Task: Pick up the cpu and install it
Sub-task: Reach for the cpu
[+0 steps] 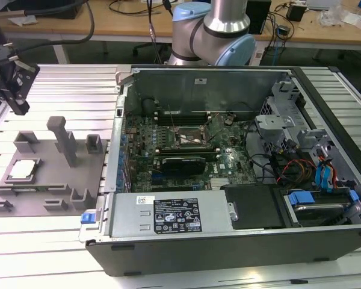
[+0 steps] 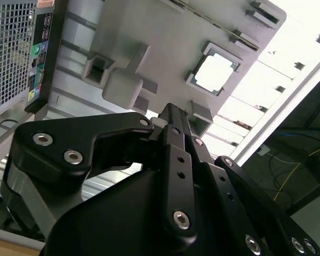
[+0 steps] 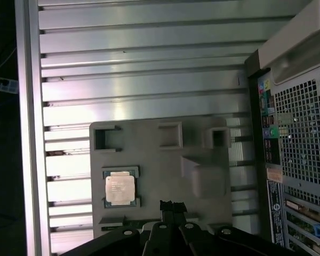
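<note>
Tool: my tool (image 1: 19,107) hangs in the air by the tabletop's (image 1: 60,256) edge at the exterior view's left, over the far corner of the grey tray (image 1: 54,180). It is narrow, with the fingertips drawn together and nothing between them.
Cpu: the cpu (image 1: 22,169) lies flat, pale metal top up, in a framed recess of the tray, near the tray's edge at the exterior view's left. In both wrist views it sits below my tool and apart from it, untouched.
Tray: it rests on the slatted tabletop, just beside the open computer case (image 1: 228,247), and carries several upright blocks.
Socket: the motherboard socket (image 1: 191,135) lies inside the case, toward its far wall.
</note>
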